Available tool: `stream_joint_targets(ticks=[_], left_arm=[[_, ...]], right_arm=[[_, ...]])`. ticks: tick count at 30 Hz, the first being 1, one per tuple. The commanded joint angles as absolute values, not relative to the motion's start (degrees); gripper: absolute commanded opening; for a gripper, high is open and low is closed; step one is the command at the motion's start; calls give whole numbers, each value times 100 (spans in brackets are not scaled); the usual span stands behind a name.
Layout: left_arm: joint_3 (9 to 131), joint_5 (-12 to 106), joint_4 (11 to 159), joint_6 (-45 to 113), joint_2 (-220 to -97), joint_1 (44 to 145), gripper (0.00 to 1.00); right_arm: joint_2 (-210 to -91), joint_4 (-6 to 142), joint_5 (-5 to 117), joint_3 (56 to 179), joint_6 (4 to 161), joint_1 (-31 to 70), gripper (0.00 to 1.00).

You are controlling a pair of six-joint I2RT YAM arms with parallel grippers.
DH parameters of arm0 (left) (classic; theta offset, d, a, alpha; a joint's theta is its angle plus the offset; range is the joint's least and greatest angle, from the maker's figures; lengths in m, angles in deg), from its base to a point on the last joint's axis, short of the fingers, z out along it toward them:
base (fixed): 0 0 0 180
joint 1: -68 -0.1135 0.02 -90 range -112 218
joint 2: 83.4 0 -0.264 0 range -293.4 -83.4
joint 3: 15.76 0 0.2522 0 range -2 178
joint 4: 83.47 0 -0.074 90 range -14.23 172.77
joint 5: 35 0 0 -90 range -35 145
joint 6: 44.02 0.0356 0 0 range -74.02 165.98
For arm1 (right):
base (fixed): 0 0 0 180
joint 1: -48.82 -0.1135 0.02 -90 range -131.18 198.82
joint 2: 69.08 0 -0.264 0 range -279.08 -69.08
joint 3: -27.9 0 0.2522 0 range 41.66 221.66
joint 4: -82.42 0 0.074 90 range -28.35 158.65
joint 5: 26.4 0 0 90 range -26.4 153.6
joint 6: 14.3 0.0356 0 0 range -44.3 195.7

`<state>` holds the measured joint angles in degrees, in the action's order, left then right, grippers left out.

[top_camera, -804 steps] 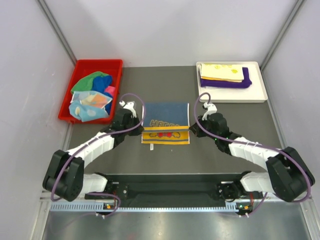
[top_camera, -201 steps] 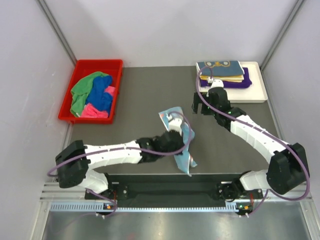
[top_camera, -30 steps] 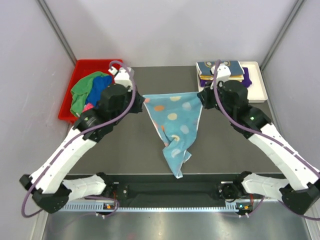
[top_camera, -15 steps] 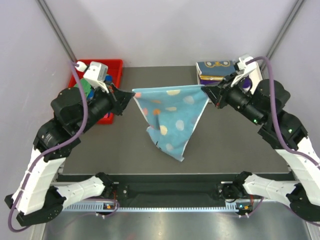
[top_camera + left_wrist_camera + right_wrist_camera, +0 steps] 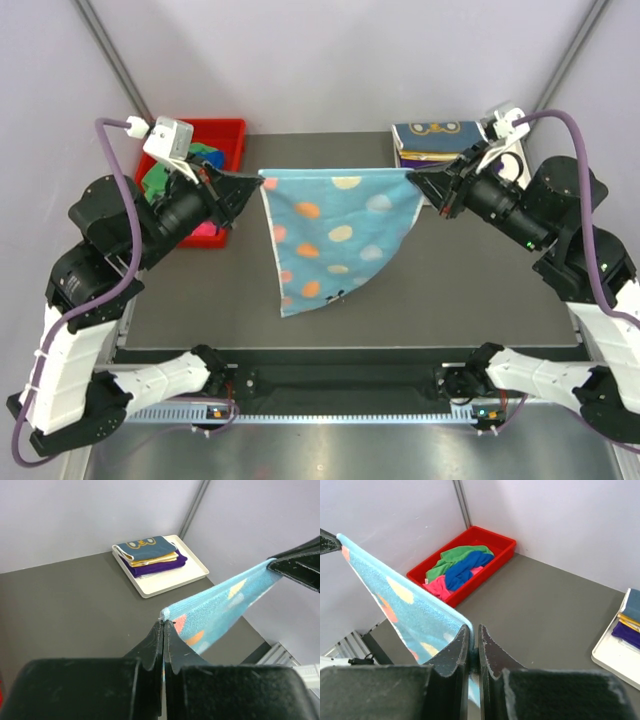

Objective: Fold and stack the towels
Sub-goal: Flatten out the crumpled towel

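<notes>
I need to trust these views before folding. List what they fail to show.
- Bin: top view, left arm covers most of its towels.
- Stack: top view, right arm hides its near side.
- Dotted towel, lower edge: both wrist views, own fingers block it.

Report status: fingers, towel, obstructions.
Left fingers and right fingers shut on dotted towel, one top corner each. Towel hangs spread over table. Nothing in the way.

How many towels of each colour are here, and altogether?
Dotted light-blue towel, held up: 1
Green towel, red bin: 1
Blue towel, red bin: 1
Pink towel, red bin: 1
Navy towel, white tray: 1
Yellow towel, white tray: 1
Purple towel, white tray: 1
Total in view: 7
</notes>
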<state>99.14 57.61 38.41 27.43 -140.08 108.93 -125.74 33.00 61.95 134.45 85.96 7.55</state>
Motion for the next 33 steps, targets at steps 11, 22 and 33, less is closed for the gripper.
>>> stream_joint_targets(ticks=[11,22,33], left_arm=[[9733,8313,4864,2875,-15526,10354,0],[10143,6652,7089,2664,-18733,8673,0],[10445,6291,7520,2612,-19915,8408,0]], right_arm=[[-14902,4209,6440,14238,8167,1822,0],[-17637,5721,5911,15124,8185,2974,0],[-18730,6249,5771,15321,8220,3160,0]])
